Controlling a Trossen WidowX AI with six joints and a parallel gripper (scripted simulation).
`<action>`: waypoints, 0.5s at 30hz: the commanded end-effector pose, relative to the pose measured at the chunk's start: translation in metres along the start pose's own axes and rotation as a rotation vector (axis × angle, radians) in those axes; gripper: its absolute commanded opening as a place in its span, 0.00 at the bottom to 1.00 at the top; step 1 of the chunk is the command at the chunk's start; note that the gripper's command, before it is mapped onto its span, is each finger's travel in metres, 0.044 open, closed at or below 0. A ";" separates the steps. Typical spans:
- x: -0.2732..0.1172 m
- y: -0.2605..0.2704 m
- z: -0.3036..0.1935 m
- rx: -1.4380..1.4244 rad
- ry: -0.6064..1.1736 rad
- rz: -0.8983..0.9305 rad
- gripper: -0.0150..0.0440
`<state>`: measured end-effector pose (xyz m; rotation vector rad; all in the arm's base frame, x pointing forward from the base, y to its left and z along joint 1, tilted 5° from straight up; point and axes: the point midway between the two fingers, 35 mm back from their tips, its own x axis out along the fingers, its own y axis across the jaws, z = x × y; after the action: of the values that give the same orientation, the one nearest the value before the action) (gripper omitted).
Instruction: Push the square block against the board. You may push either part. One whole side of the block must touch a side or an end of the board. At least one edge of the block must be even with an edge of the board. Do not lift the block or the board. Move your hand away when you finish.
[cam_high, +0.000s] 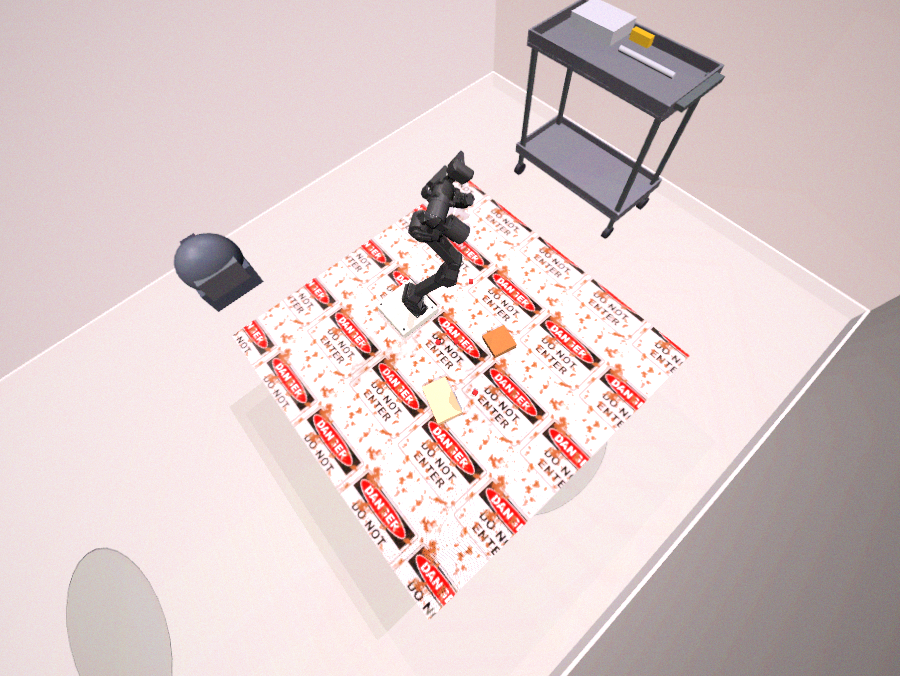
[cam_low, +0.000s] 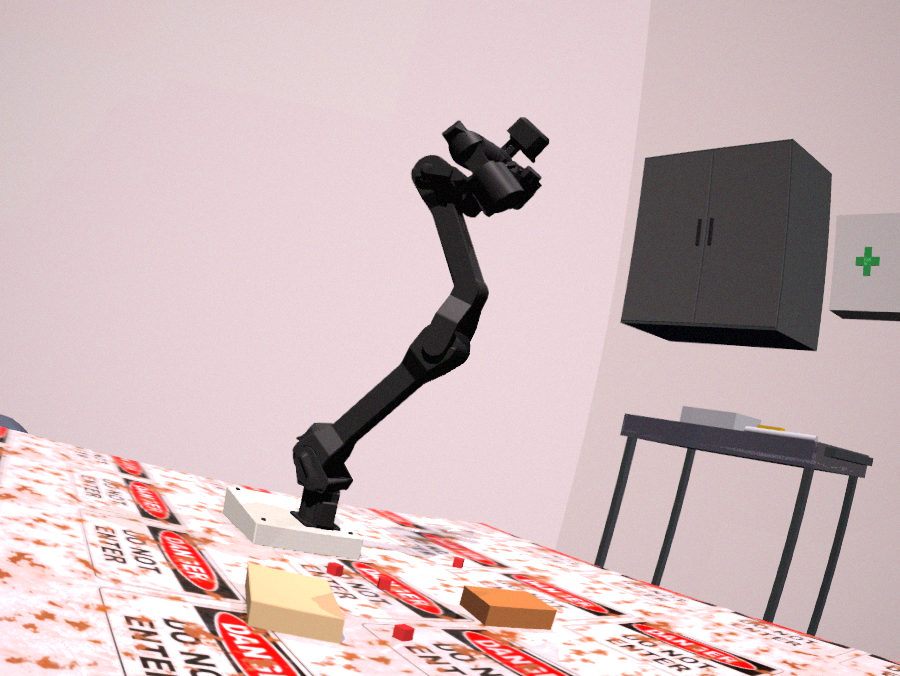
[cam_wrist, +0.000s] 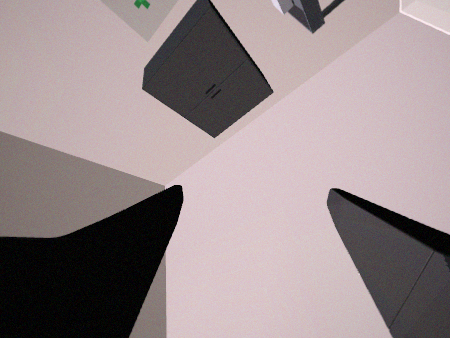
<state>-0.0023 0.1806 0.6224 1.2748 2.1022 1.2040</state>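
Note:
The square orange block (cam_high: 499, 340) (cam_low: 507, 606) lies flat on the patterned table top. The cream board (cam_high: 440, 398) (cam_low: 291, 598) is a flat rectangle. It lies apart from the block, with a clear gap between them, and is turned at a different angle. My gripper (cam_wrist: 253, 194) (cam_low: 532, 181) is open and empty. It is raised high above the table, well away from both parts. The wrist view shows the two fingers wide apart against the wall, and neither the block nor the board.
Small red cubes lie on the table, one at the arm base side (cam_high: 470, 280) (cam_low: 457, 561) and one between board and block (cam_high: 474, 392) (cam_low: 403, 631). The arm's white base plate (cam_high: 396, 317) (cam_low: 305, 539) is behind them. A grey cart (cam_high: 589, 163) stands beyond the table.

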 end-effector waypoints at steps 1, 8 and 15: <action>0.000 0.000 0.000 0.000 0.000 0.000 0.89; 0.003 -0.007 -0.031 -0.083 0.070 0.009 0.58; 0.000 -0.020 -0.082 -0.203 0.195 0.034 0.26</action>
<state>-0.0453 0.1592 0.6426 1.1821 2.0679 1.4557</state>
